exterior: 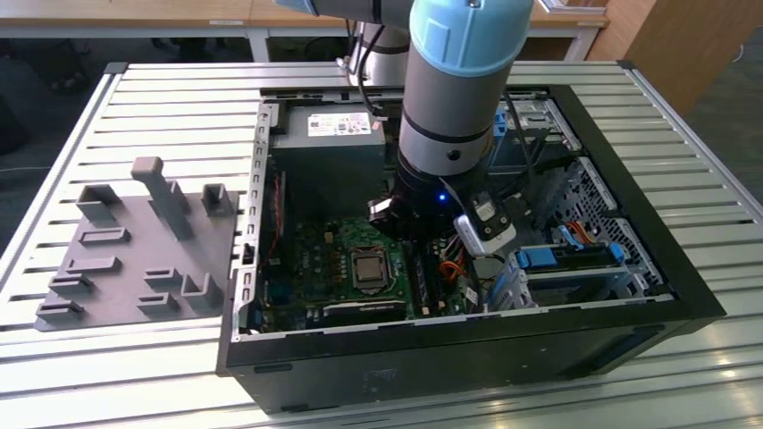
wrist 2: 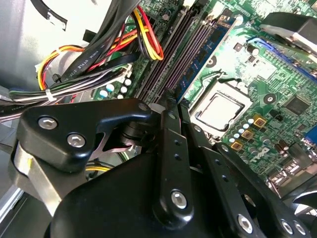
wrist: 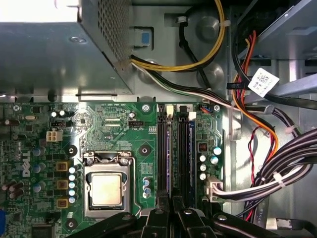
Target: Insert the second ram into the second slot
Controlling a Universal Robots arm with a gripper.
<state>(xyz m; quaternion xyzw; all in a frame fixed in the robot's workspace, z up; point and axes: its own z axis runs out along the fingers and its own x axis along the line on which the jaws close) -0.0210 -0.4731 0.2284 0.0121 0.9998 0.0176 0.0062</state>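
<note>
Gripper [wrist: 168,201] down inside PC case [exterior: 667,268], fingers pinched shut over the RAM slots [wrist: 174,153] — blue RAM stick [wrist 2: 205,54] seated beside the CPU socket [wrist: 106,188].

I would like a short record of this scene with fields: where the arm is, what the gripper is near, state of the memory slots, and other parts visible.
arm: reaches down into the open computer case in the exterior view
gripper: gripper right above the memory slots, at one end of them
fingers: close together; whether they grip anything cannot be told
memory slots: a blue ram stick stands in one slot; the dark slots beside it look empty
nearby: bare processor in its socket, power supply, bundled cables
outside the case: grey fixture block on the table
</note>
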